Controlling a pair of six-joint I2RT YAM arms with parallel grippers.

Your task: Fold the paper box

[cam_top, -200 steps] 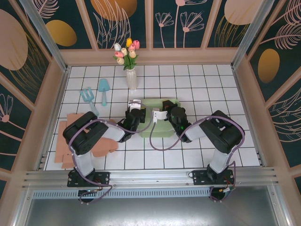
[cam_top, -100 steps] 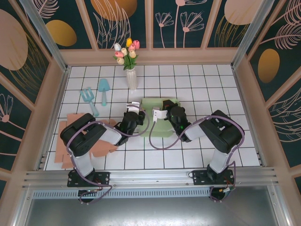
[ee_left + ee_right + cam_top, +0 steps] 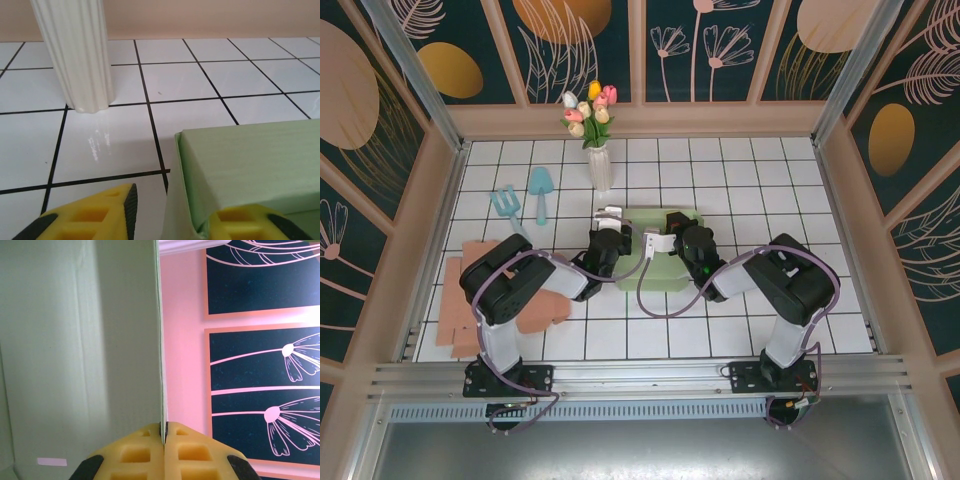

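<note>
The pale green paper box point(image 3: 670, 272) sits about the middle of the white tiled bench point(image 3: 770, 180), with both arms bent in over it. The right gripper point(image 3: 658, 240) is clamped tight on one upright panel of the box; from its wrist camera the two yellow fingers point(image 3: 135, 452) meet on the thin green edge with no gap. The left gripper point(image 3: 172, 215) is at the box's left wall, its jaws partly apart and astride that wall, one finger outside over the tiles and the other just inside, and the outer one is not touching the card. Toward the far edge stands a ribbed white vase point(image 3: 599, 165) of tulips point(image 3: 590, 108). A blue hand fork point(image 3: 506, 208) and trowel point(image 3: 540, 188) lie to its left, and flat pinkish cardboard blanks point(image 3: 470, 310) are stacked by the near left corner.
</note>
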